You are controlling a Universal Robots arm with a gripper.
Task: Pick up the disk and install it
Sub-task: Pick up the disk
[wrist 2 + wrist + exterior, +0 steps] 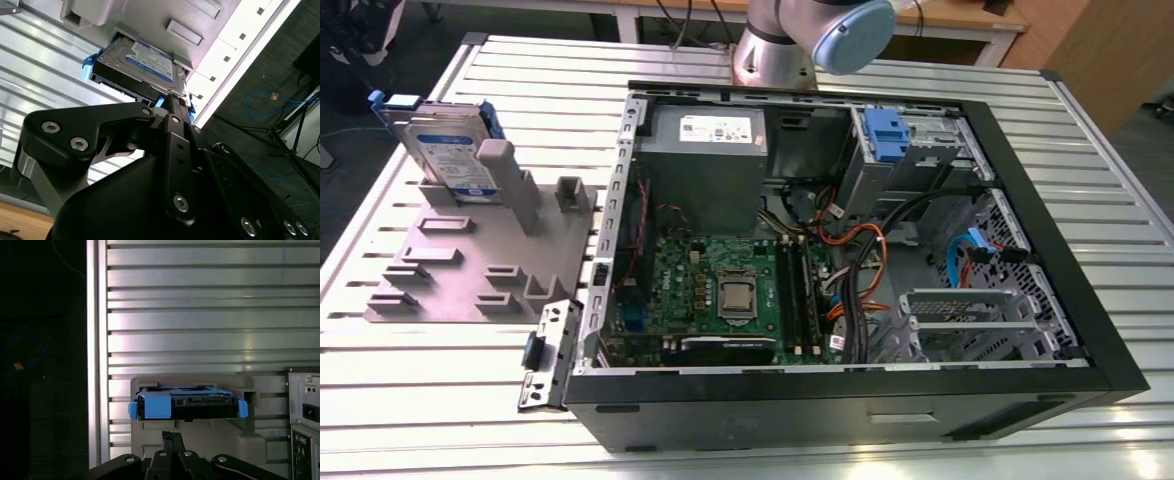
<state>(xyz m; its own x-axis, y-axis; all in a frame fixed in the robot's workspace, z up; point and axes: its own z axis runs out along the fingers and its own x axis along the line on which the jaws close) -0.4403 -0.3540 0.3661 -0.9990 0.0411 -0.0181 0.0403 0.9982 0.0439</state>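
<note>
Exterior view first: a wide table of ribbed silver aluminium slats (1094, 150) carries an open black tower computer case (854, 410) lying on its side. The robot's silver and pale-blue arm (814, 40) rises at the far edge of the table, behind that case. Inside the case sit a green motherboard (720, 290), a grey metal power-supply box with a white sticker (707, 130), and a small blue plastic latch (887, 135) on the drive bay. Beside the case, toward the exterior view's left, lies a flat grey plastic fixture plate with raised blocks (454, 270). The disk (447, 150), a flat silver-grey hard drive with a white-and-blue label in a blue plastic carrier, stands on edge between that fixture's posts, outside the case.

In the first wrist view the black metal claw (172, 435) has its two fingers pressed together with nothing between them. The disk (185, 405) sits straight ahead of the claw, just beyond its fingertips, and a strip of grey fixture (210, 440) shows between them. The slatted table (200, 315) stretches on past the disk, and the case's rear panel (305, 430) stands off to one side of the claw.

In the second wrist view the claw (174, 100) points at the disk's (137, 62) near edge, label face showing, blue carrier corners at either end.
</note>
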